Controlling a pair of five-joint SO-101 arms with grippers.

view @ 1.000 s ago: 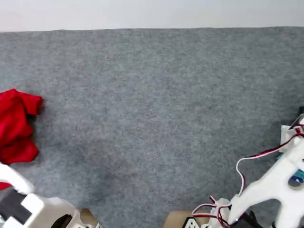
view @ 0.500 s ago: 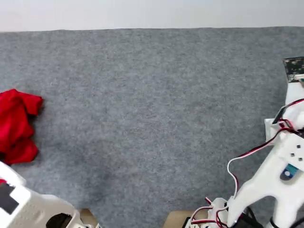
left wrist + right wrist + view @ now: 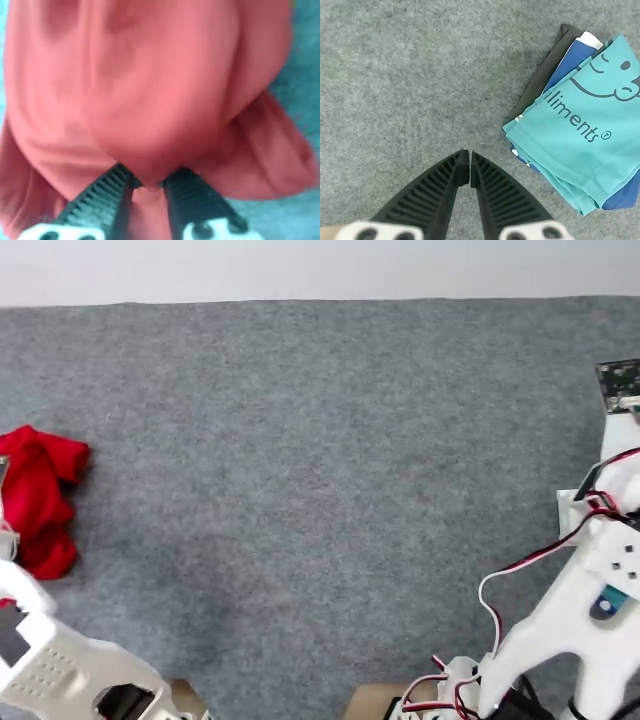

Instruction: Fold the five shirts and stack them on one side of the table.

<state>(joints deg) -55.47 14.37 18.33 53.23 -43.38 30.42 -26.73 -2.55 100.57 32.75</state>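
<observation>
While low over the grey felt worktop [image 3: 330, 440], pinches a fold of the crumpled red cloth shirt [image 3: 150, 90] in the left claw [image 3: 147, 182], the rest bunched just ahead. Holds the right claw [image 3: 470, 159] pressed together, near yet apart from the folded stack of teal, blue and dark shirts [image 3: 580, 130].

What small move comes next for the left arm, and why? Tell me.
Probably lift slightly and drag toward the table's middle. The left gripper pinches a fold of the crumpled red shirt, which lies bunched at the edge of the grey mat, likely too close to spread flat.
</observation>
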